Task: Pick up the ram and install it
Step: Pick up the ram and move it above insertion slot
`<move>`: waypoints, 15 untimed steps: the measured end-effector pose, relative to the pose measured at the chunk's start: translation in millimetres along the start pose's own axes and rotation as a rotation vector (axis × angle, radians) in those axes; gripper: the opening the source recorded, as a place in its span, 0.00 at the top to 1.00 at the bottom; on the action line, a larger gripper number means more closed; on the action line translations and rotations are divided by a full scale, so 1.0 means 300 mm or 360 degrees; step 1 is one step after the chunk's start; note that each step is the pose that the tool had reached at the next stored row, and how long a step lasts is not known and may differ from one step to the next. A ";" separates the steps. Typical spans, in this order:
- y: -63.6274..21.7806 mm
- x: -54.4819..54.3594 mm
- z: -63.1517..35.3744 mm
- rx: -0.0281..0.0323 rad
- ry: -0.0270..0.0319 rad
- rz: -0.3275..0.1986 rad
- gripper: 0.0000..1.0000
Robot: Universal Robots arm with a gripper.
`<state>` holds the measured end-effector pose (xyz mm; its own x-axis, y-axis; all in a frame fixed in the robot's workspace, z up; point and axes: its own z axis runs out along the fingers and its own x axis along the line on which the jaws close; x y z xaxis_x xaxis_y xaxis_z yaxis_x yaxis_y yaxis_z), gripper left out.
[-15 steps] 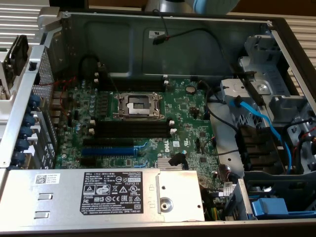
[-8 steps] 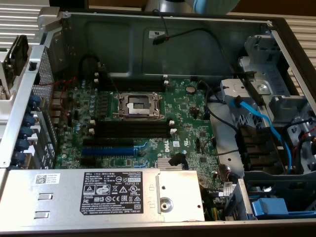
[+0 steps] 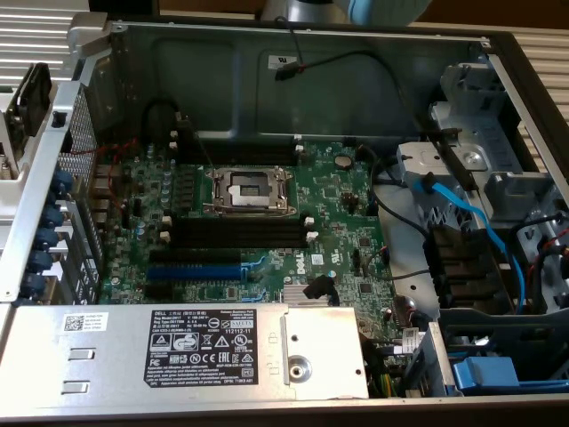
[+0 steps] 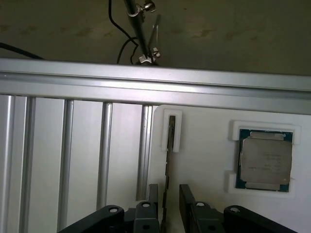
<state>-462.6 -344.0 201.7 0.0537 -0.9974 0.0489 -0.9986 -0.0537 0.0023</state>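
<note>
The ram (image 4: 169, 145) stands on edge as a thin dark strip, its far end held in a white holder (image 4: 171, 132) on a white tray (image 4: 204, 160). My gripper (image 4: 169, 206) is open and straddles the strip's near end, one black finger (image 4: 153, 201) on each side with a small gap to the board. In the exterior view, the green motherboard (image 3: 329, 205) lies inside the open computer case. Its black memory slots (image 3: 240, 233) with white end clips run just in front of the CPU socket (image 3: 249, 189), and more slots (image 3: 236, 149) lie behind it.
A processor chip (image 4: 266, 162) sits in a recess of the white tray. An aluminium rail (image 4: 155, 82) and slatted bars (image 4: 68, 155) border the tray. In the case are a blue slot (image 3: 196, 267), a power supply (image 3: 213, 342), drive bays and blue cables (image 3: 462, 209).
</note>
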 end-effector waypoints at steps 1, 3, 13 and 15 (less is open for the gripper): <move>0.000 0.000 0.000 0.00001 0.00000 0.0000 0.69; 0.000 0.001 0.000 0.00003 -0.00003 0.0000 0.69; 0.000 0.002 0.000 0.00002 -0.00007 0.0000 0.69; 0.000 0.002 0.000 0.00001 -0.00007 0.0000 0.71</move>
<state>-462.6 -344.6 201.6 0.0537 -0.9974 0.0485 -0.9986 -0.0536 0.0023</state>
